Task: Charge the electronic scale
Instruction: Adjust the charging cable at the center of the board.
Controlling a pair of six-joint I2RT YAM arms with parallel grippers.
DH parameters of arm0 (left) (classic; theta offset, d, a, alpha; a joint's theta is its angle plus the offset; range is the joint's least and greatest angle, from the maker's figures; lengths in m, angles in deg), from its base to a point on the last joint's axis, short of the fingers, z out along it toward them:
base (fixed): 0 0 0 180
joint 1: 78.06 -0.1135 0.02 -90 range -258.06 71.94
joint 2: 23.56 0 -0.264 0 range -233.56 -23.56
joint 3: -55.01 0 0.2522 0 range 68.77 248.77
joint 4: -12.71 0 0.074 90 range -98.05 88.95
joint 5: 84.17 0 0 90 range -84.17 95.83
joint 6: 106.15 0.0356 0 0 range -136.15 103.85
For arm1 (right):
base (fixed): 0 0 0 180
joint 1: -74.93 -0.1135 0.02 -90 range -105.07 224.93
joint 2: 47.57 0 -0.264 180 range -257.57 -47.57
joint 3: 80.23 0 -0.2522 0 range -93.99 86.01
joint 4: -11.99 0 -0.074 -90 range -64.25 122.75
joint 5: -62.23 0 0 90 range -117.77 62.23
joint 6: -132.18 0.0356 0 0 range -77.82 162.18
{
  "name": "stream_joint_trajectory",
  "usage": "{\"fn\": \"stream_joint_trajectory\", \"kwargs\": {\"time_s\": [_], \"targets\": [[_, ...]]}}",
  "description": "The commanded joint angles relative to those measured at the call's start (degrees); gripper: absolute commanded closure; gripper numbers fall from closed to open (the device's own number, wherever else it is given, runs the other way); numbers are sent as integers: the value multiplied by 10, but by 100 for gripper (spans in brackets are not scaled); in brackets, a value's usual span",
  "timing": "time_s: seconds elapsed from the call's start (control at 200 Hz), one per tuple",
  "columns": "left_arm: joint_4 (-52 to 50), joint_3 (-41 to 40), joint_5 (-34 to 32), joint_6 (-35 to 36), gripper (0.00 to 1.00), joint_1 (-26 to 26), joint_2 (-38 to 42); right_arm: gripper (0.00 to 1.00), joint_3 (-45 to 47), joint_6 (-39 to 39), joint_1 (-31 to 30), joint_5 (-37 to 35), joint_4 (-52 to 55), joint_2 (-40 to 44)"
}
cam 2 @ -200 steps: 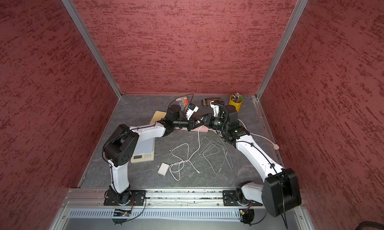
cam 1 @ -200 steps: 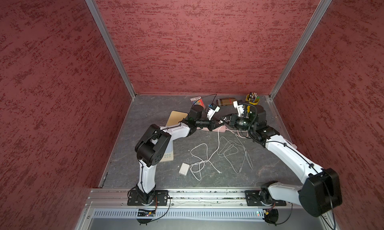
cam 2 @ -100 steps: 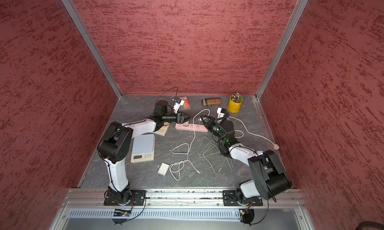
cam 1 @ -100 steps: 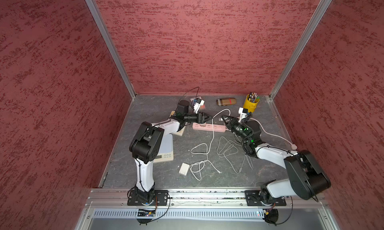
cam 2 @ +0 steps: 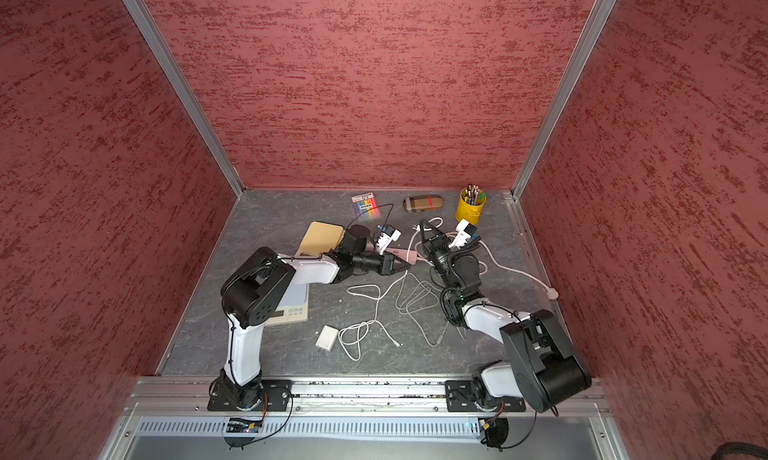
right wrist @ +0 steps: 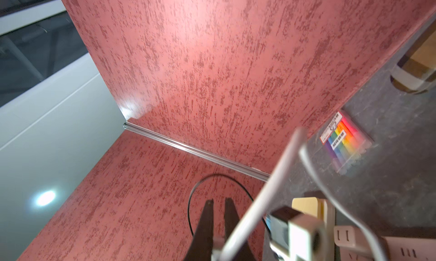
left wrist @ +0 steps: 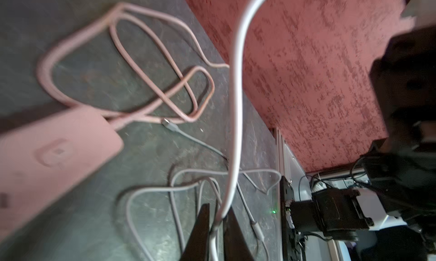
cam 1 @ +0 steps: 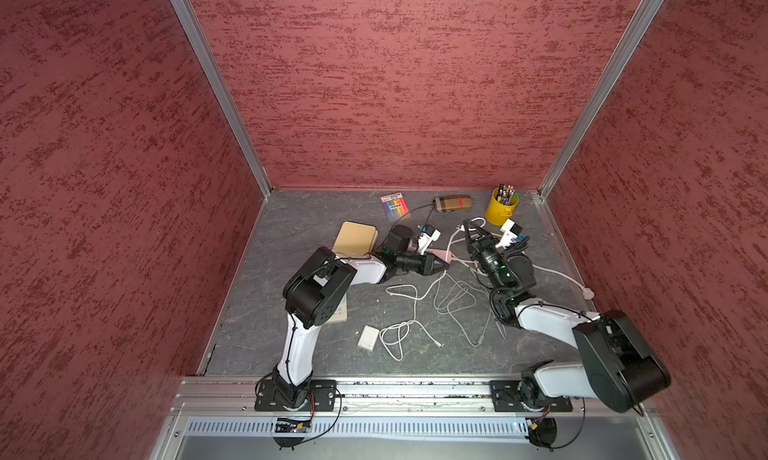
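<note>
Left end effector (left wrist: 217,210) pinching white cable (left wrist: 236,106); yellow cup (cam 1: 500,211) holds pencils (cam 1: 506,191).

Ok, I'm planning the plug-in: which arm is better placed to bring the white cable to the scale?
Left, likely: the scale lies beside that arm, and the left hand grips the white cable.

Tangled cables (cam 1: 451,300) across table (cam 1: 299,221) centre.
</note>
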Motion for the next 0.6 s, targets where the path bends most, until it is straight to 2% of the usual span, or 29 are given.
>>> {"fn": "stream_joint_trajectory", "kwargs": {"time_s": [0.0,0.055,0.09,0.14,0.19,0.245,0.376,0.486,0.596], "targets": [[43,-16,-33,10,90,24,1,100,-28,8,-3,-73,-28,-11],[45,-23,-38,17,90,25,5,100,-58,-22,-6,-73,-6,-32],[41,-29,-44,24,86,21,12,100,-81,-47,-11,-74,26,-45],[35,-39,-55,37,73,14,26,100,-113,-92,-22,-85,70,-74],[32,-49,-68,48,53,6,43,100,-144,-142,-34,-102,101,-100],[2,-57,-69,65,45,-2,58,100,-172,-180,-41,-117,122,-130],[-39,-67,-74,97,39,-16,86,100,-194,-189,-46,-147,117,-192],[-43,-88,-80,97,35,-35,113,100,-201,-189,-51,-163,120,-220],[-44,-112,-92,95,34,-67,161,100,-229,-237,-58,-143,179,-231]]}}
